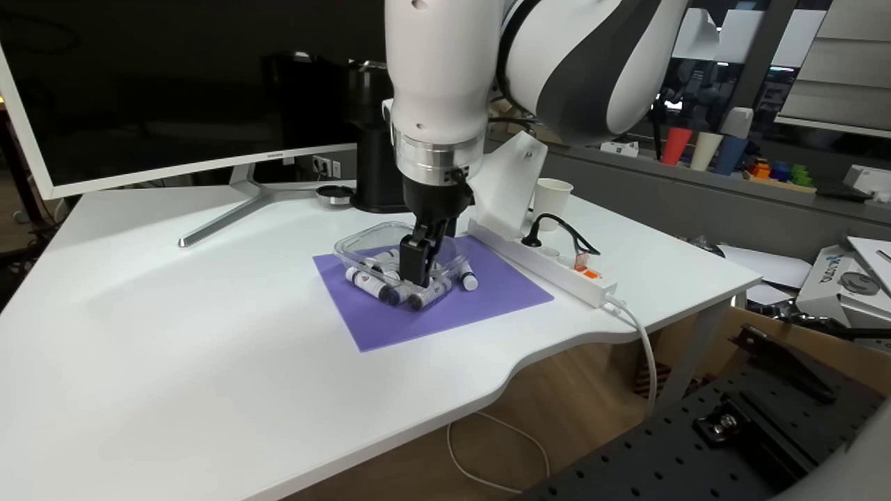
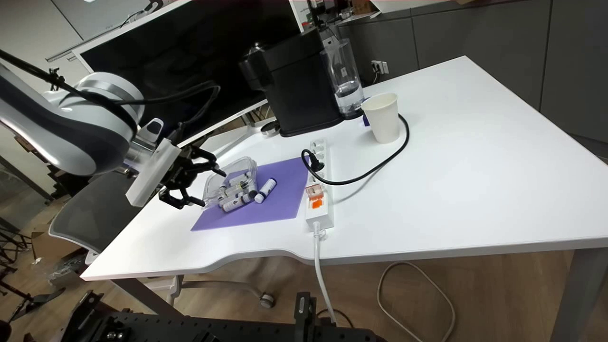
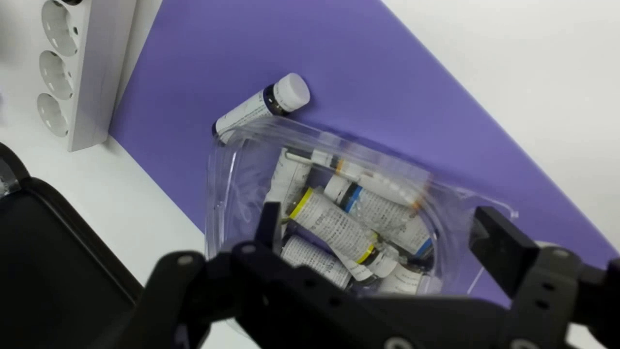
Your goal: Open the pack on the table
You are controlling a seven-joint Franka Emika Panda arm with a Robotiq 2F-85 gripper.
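Note:
The pack is a clear plastic box, seen in an exterior view [image 1: 355, 241], an exterior view [image 2: 252, 166] and the wrist view [image 3: 225, 165]. It holds several small white-labelled bottles and lies on a purple sheet [image 1: 480, 309] on the white table [image 1: 174, 313]. My gripper is open in the wrist view [image 3: 380, 218], one finger over the pack's bottles, the other past its rounded end. In an exterior view the gripper [image 2: 213, 189] is tilted, its two fingertips apart at the pack's near side. It shows edge-on in an exterior view [image 1: 415, 278]. I cannot tell whether the fingers touch the plastic.
A loose white-capped bottle [image 3: 252, 111] lies beside the pack. A white power strip [image 2: 318, 216] with a black plug and cable runs along the sheet's edge. A paper cup [image 2: 384, 118], a black machine [image 2: 299, 85] and a large monitor [image 1: 174, 76] stand behind.

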